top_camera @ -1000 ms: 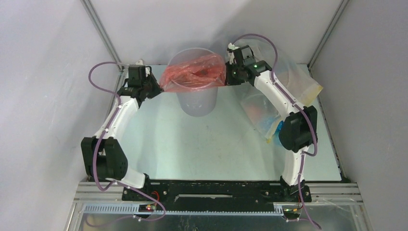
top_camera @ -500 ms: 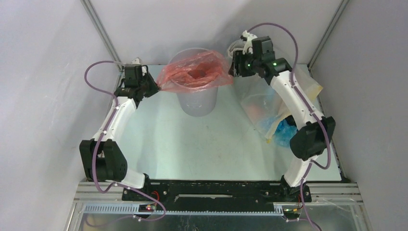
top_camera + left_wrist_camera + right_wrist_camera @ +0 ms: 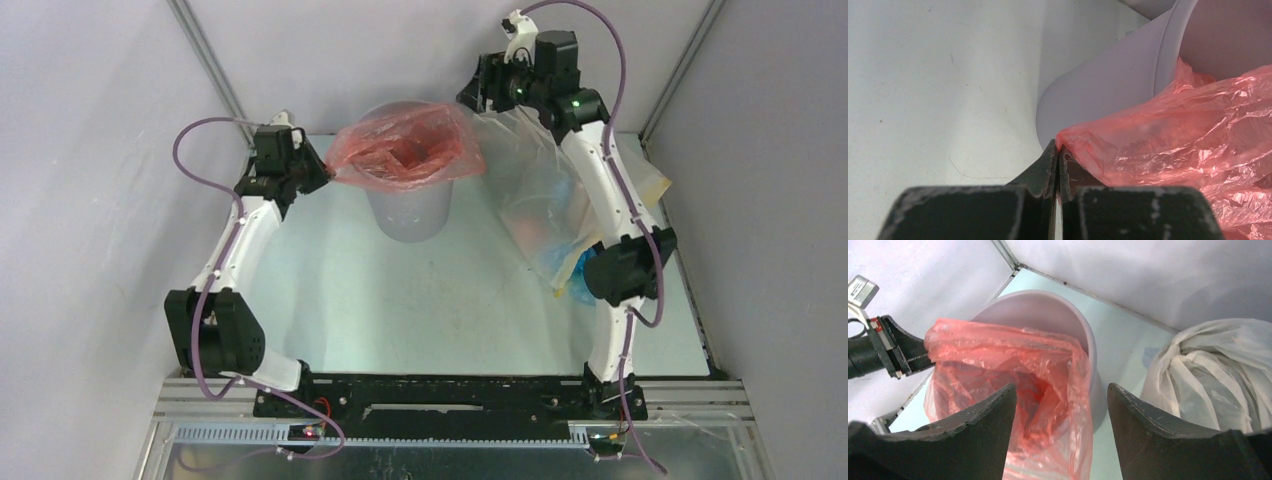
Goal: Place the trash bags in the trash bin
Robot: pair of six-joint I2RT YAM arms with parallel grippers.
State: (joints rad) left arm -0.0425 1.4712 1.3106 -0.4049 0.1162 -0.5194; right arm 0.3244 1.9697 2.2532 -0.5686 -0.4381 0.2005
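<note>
The red-pink trash bag (image 3: 410,148) is spread across the mouth of the pale lavender trash bin (image 3: 408,215), its middle sagging inside. At the bin's left, my left gripper (image 3: 325,174) is shut on the bag's left edge (image 3: 1083,142), which bunches at the fingertips beside the bin wall (image 3: 1108,85). My right gripper (image 3: 470,98) hovers above and right of the bin, open, with nothing between its fingers (image 3: 988,415). Below it lie the bag's open mouth (image 3: 1013,375) and the bin rim (image 3: 1083,335).
A large clear stuffed bag (image 3: 560,200) with white drawstrings (image 3: 1213,370) lies right of the bin under the right arm. Grey enclosure walls and metal frame posts (image 3: 210,65) close in behind and at both sides.
My right gripper has let go of the bag's right edge, opened and risen up and back. The bag's right side has slackened over the rim. The left gripper still holds its edge.
</note>
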